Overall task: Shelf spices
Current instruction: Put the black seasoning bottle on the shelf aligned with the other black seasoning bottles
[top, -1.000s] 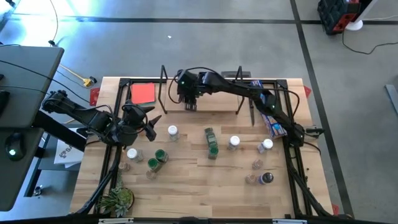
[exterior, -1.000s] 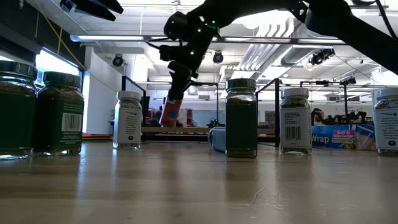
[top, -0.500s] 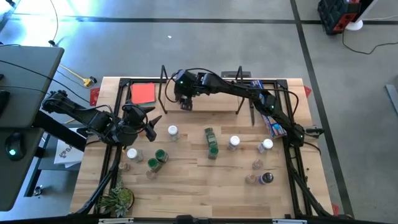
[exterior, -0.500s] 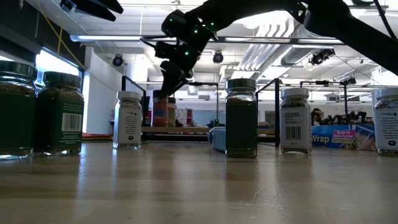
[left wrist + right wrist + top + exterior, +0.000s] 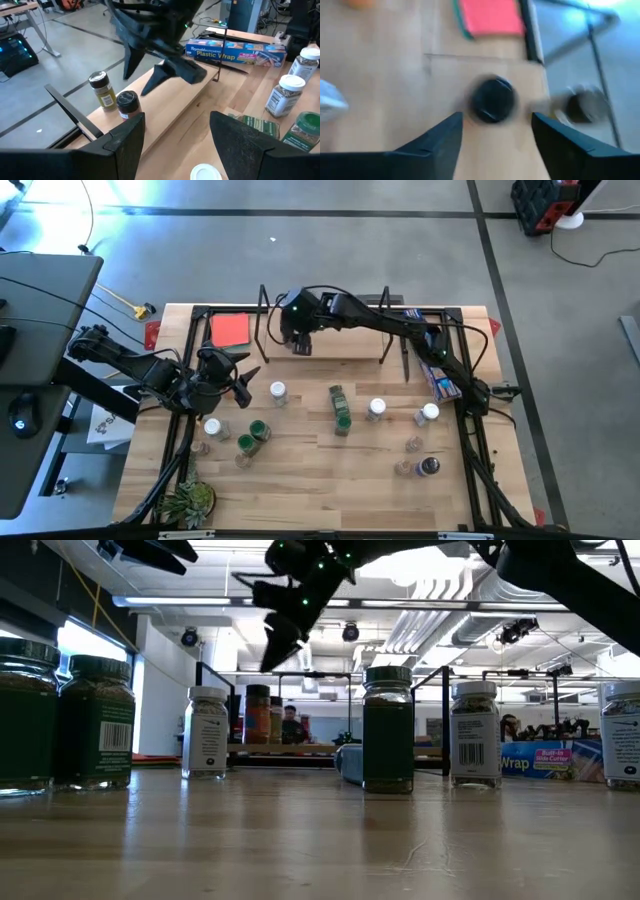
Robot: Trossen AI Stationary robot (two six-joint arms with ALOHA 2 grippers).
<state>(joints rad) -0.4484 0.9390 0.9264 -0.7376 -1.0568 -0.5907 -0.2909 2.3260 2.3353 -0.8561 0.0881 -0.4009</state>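
The shelf [image 5: 345, 348], a light-wood board with black loop frames, stands at the table's far side. A black-lidded jar of red-brown spice [image 5: 258, 716] stands upright on the board's left part, also in the left wrist view [image 5: 129, 104]; a second jar [image 5: 100, 90] stands beside it. My right gripper [image 5: 298, 342] hovers open above the black lid [image 5: 492, 98], clear of it in the low view [image 5: 282, 632]. My left gripper [image 5: 236, 376] is open and empty above the table's left part [image 5: 177, 117]. Several more jars stand on the table.
Jars with white lids [image 5: 277, 391] [image 5: 376, 408] [image 5: 429, 412] and green lids [image 5: 258, 428] [image 5: 342, 420] stand mid-table; one jar [image 5: 337, 395] lies on its side. A blue packet [image 5: 437, 375] lies at the right, a red square [image 5: 230, 329] at the far left, a plant [image 5: 190, 502] at the near left.
My right gripper has carried the black-lidded jar, tilted, toward the table's left along the shelf, stood it upright on the board, let go and risen clear above it. The jar stays standing on the shelf.
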